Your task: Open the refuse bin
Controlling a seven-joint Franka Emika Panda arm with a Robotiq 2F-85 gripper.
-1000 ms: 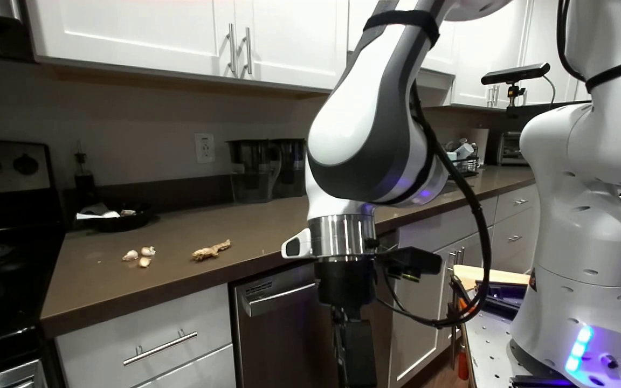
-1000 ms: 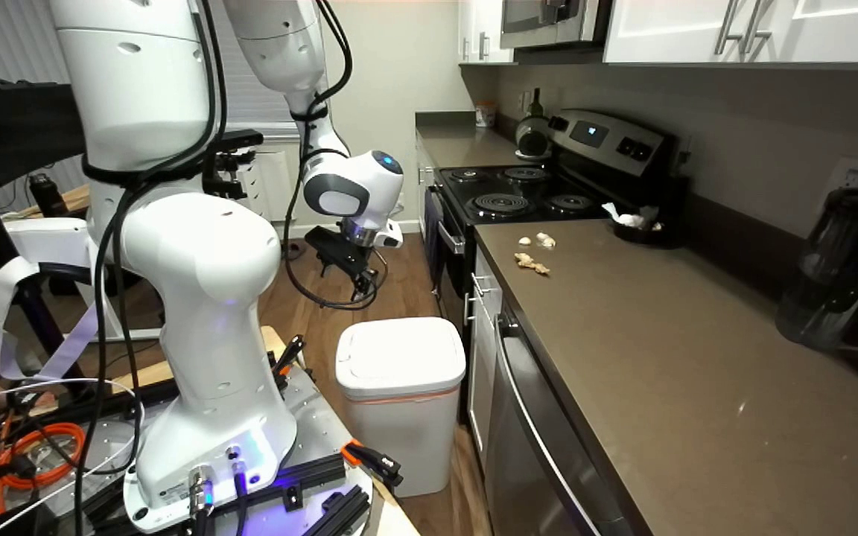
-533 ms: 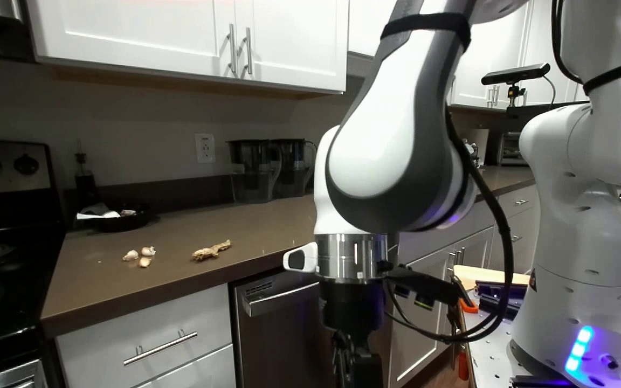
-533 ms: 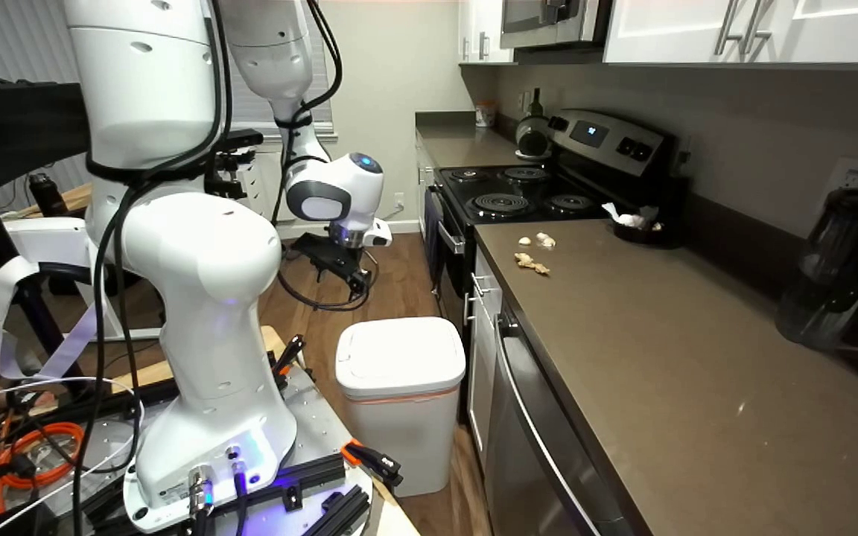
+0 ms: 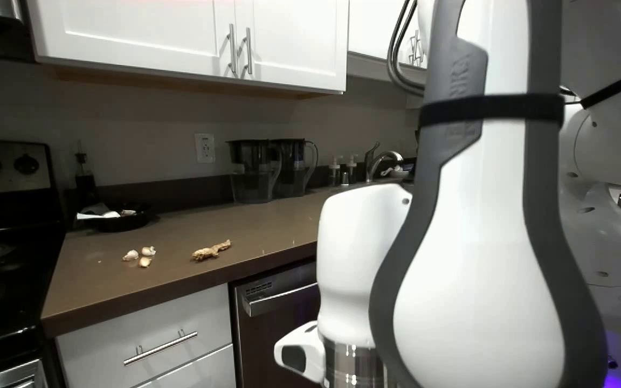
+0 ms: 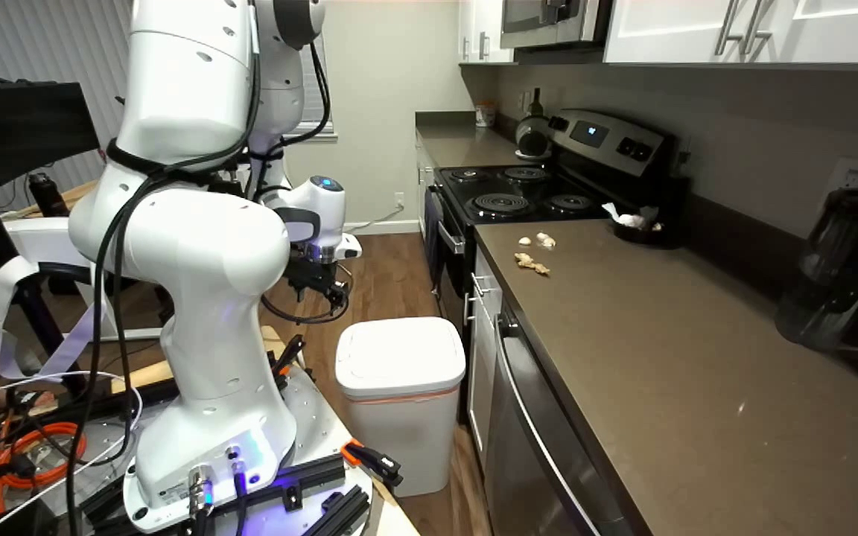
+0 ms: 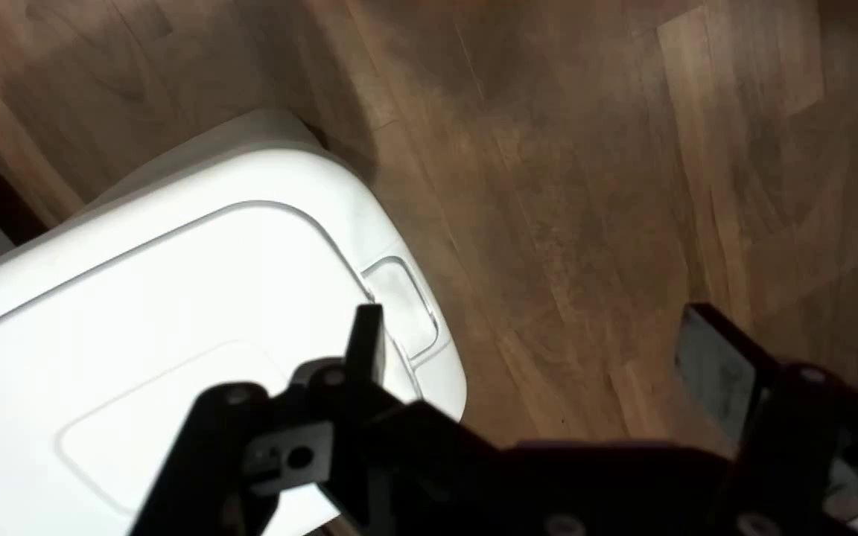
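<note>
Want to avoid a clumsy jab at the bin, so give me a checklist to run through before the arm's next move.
1. Bin lid shut, so opening remains to be done: ok.
2. Outlined tab at the lid's edge visible in the wrist view: ok, mostly in sight.
3. Gripper holding nothing: ok, it is open.
4. Gripper centred over the tab: not ok; floor shows between the fingers.
5. Height of the fingers above the lid: cannot tell.

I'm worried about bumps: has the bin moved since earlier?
No. In an exterior view, the bin has shifted neither toward nor away from the dishwasher.
</note>
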